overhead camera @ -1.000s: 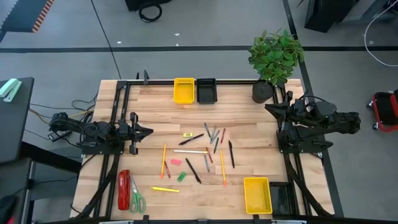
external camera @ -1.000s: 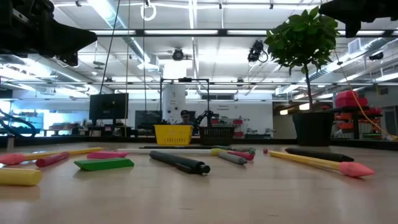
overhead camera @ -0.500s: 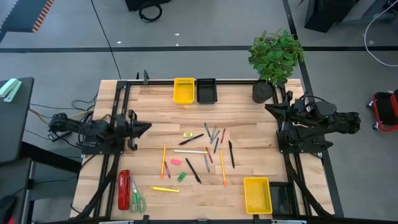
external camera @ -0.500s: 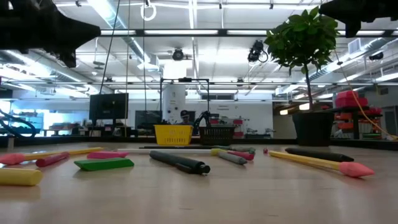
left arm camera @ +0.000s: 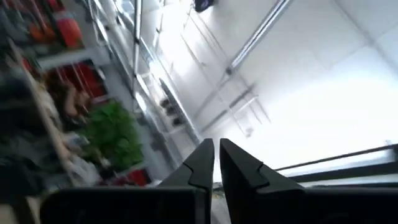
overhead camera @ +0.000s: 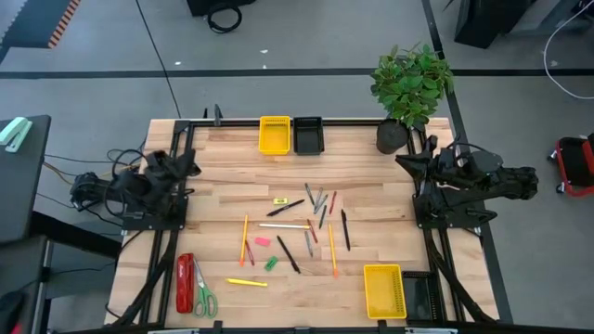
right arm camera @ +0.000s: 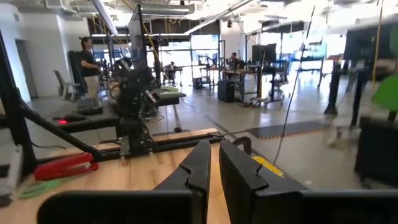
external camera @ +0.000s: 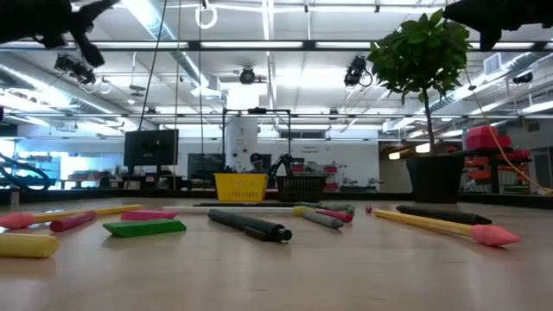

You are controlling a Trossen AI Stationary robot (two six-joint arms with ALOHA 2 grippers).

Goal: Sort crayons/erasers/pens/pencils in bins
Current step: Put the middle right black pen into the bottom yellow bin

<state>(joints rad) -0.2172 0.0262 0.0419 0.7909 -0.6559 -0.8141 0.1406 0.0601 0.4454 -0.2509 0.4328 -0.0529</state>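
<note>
Nothing is sorted yet, so the step in hand looks like the first reach, and doing it well means picking a piece that lies clear of its neighbours, such as a pencil (overhead camera: 244, 237) or the pink eraser (overhead camera: 262, 241) on the left of the scatter, coming down with the fingers set across its narrow side, and carrying it to a bin kept for that kind alone. The crayons (overhead camera: 318, 202), pens (overhead camera: 288, 253), pencils and erasers all lie loose on the middle of the table (overhead camera: 223, 158), none in a bin. A yellow bin (overhead camera: 274, 134) and a black bin (overhead camera: 308, 135) sit side by side at the far edge; another yellow bin (overhead camera: 383, 290) sits at the near right corner. The left gripper (left arm camera: 215, 163) is over the left edge of the table, raised and aimed up toward the ceiling, its fingers nearly together with only a thin slit between them, holding nothing. The right gripper (right arm camera: 213, 162) waits at the right edge, its fingers likewise almost closed and empty, touching nothing.
</note>
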